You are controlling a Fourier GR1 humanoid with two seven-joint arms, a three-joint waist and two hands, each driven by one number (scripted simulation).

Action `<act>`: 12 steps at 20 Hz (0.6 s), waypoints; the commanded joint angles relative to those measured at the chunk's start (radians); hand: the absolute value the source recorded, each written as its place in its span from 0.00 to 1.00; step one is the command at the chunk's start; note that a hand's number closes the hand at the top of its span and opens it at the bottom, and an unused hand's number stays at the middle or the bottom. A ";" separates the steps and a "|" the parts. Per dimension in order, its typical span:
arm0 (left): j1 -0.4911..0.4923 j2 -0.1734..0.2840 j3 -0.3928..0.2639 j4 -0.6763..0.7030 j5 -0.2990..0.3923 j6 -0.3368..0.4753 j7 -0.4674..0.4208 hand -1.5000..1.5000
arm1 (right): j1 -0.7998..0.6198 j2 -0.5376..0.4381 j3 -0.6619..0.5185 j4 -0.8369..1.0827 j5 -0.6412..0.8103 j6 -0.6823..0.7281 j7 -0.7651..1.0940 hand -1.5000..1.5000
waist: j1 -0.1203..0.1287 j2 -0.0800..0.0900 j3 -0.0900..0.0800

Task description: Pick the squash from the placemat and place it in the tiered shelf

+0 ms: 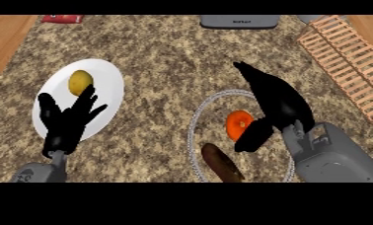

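two objects lie on the round grey-rimmed placemat [195, 120]: the orange round squash [237, 123] and a brown oblong vegetable [221, 163]. the right hand [275, 101] hovers just beside the squash, fingers spread; curl them round it only, then lift toward the wooden slatted tiered shelf [339, 51].

Counter mid is wide open, bare speckled top [167, 56] from the white plate [109, 78] across to the slatted wooden shelf [339, 56] at the right edge, except for the round placemat and right hand in the lane btw them. Back edge has a grey appliance [239, 21] and a red packet [62, 18] at the back left corner. Left hand [69, 120] sits open over the plate next to a yellow fruit [80, 82]. Front right is tight: the right hand [273, 103] is over the round placemat [200, 115], with the orange squash [238, 124] and a brown thing [222, 162] crowded under it.
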 commanded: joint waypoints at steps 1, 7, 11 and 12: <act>0.010 -0.003 0.015 0.018 -0.019 0.001 0.022 0.50 | -0.041 0.053 0.001 -0.012 0.013 0.090 0.148 0.00 | -0.006 0.001 -0.004; 0.027 -0.012 0.035 0.055 -0.014 -0.034 -0.015 0.50 | 0.043 0.078 0.076 0.044 0.126 0.035 0.140 0.00 | -0.011 0.002 -0.004; 0.057 -0.023 0.023 -0.001 -0.041 -0.005 0.006 0.50 | 0.024 0.116 0.099 0.083 0.203 0.039 0.159 0.00 | -0.005 0.001 -0.003; 0.083 -0.021 0.008 -0.073 -0.037 0.006 0.054 0.50 | 0.006 0.111 0.075 0.018 0.178 0.084 0.221 0.00 | -0.005 -0.001 -0.003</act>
